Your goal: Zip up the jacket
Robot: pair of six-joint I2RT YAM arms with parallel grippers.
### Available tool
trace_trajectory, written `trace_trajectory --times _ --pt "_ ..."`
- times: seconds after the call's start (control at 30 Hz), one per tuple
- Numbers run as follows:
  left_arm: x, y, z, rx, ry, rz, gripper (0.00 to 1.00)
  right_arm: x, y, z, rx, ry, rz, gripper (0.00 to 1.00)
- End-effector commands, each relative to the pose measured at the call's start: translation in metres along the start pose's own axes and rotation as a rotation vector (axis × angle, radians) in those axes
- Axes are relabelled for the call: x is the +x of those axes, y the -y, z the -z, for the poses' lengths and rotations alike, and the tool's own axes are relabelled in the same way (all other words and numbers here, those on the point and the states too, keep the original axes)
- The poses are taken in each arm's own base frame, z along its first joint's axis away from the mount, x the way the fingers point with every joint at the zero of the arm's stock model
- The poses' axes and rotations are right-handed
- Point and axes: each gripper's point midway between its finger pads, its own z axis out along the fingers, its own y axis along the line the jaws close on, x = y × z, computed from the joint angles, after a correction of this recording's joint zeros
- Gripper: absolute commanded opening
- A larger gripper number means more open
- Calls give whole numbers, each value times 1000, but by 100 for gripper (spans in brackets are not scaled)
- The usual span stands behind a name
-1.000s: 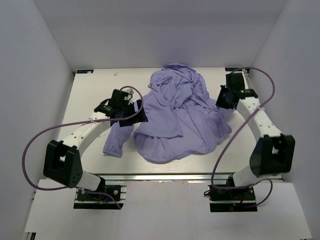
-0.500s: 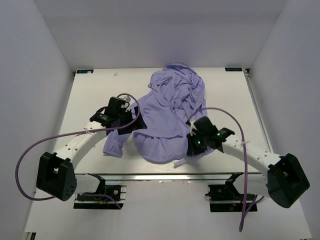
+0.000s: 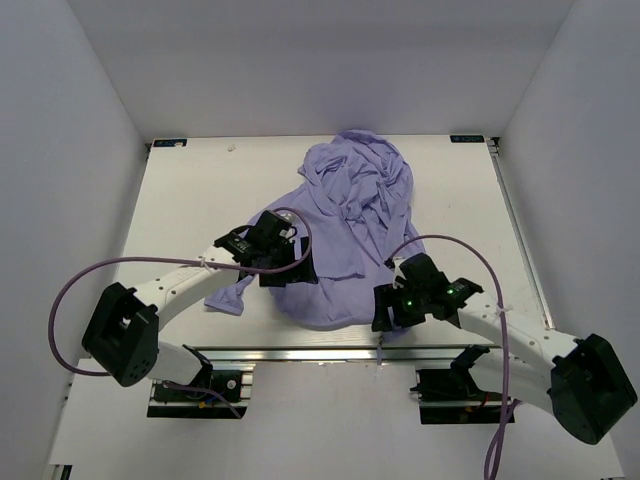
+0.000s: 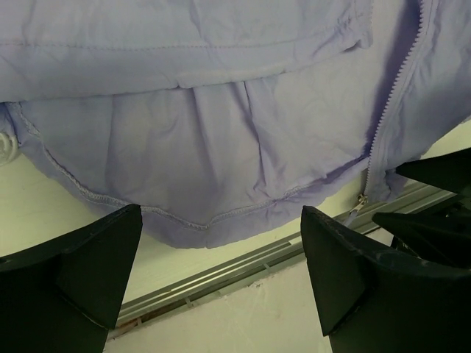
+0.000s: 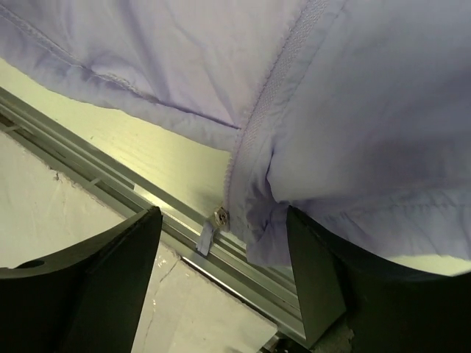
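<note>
The lavender jacket [image 3: 350, 220] lies crumpled on the table, its hem reaching the near edge. My left gripper [image 3: 300, 272] hovers over the hem's left part, open, with nothing between its fingers [image 4: 81, 268]. In the left wrist view the jacket [image 4: 221, 140] fills the top and its zipper [image 4: 390, 110] runs down the right side. My right gripper [image 3: 383, 312] stands at the hem's near right corner, open. In the right wrist view the zipper slider [image 5: 219, 218] and its pull tab [image 5: 205, 238] hang between the fingers [image 5: 110, 272], and the jacket's corner [image 5: 268, 235] rests beside the right finger.
An aluminium rail [image 3: 330, 350] runs along the table's near edge, and the jacket's zipper pull tab overhangs this rail [image 5: 140, 206]. White walls close in the table on three sides. Purple cables loop from both arms.
My right arm swung from the back right to the near edge, pulling the jacket's right side with it, and its jaws have opened. My left gripper moved right, toward the hem.
</note>
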Motion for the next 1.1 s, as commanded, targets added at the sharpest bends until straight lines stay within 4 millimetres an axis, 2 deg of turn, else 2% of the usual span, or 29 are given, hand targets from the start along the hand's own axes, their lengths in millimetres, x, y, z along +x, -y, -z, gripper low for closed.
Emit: trace_trajectory --times 0.0,0.17,0.27,0.33,0.4,0.6,0.83,1.07 --pt "-12 9 5 4 49 9 98 -12 -1 15 24 61 24 74" --pt "-8 9 -1 4 43 7 98 -20 11 29 133 90 15 76" --pt "-6 6 -4 -15 31 10 98 -15 17 30 191 69 -6 76" --pt "-7 5 -4 -20 35 8 98 -8 21 28 244 52 -2 75" --pt "-8 6 -5 -18 37 5 98 0 15 24 245 31 21 75" --pt "-11 7 -6 -22 35 -1 98 8 18 12 276 0 28 68" --pt "-9 4 -6 -36 28 2 98 6 18 1 271 10 47 60" --pt "-10 4 -7 -42 29 4 98 13 21 -9 297 1 46 58"
